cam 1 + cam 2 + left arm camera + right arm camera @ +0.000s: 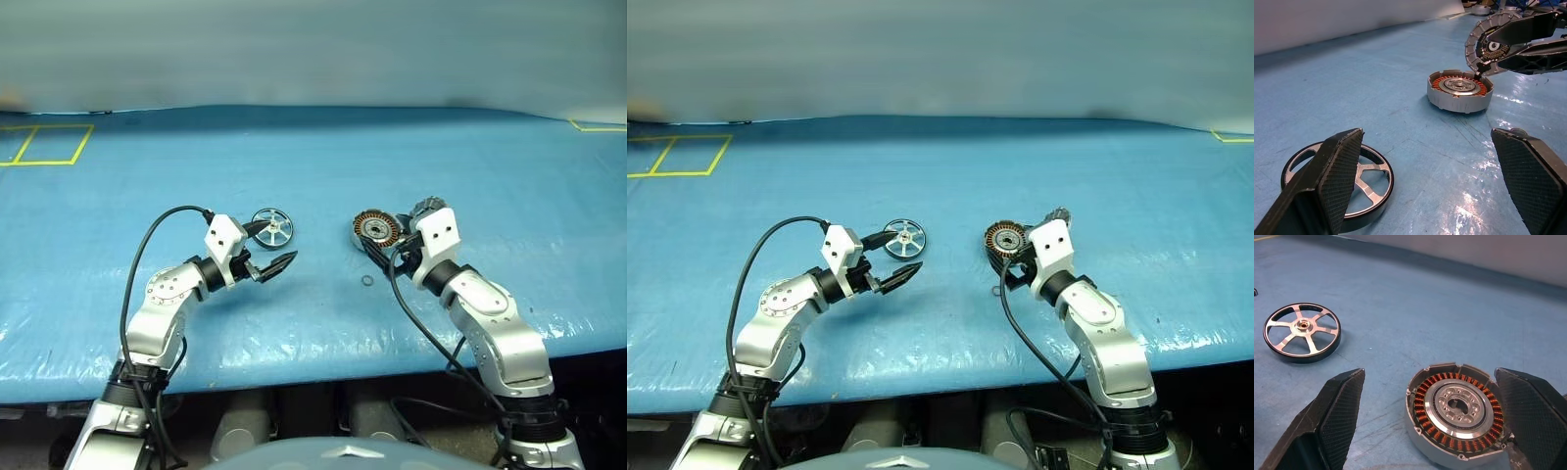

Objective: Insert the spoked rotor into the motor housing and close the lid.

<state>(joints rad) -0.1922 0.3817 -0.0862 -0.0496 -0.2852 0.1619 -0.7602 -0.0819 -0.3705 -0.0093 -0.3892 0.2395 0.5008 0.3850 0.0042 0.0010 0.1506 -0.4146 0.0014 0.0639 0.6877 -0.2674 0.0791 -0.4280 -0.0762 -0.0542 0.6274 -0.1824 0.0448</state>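
Blue tabletop [313,166], head views: spoked wheel [272,228] lies flat towards the left. The motor cup [375,229] sits well apart from it to the right, copper windings up and nothing yet seated in it. A small loose ring [367,282] lies just in front of the cup. The left end effector [274,245] hangs beside the wheel and the right end effector [387,253] beside the cup, one arm likely assigned to each part.

Left wrist view: fingers spread wide and empty. The wheel is next to one finger, not between the two, so a grasp looks prepared but not made. The lid [1481,36] stands on edge at the cup's far rim, ribbed face showing, which leaves the cup mouth clear. What props it cannot be told.

Right wrist view: fingers wide, flanking the cup without a visible grip, probably to steady it.
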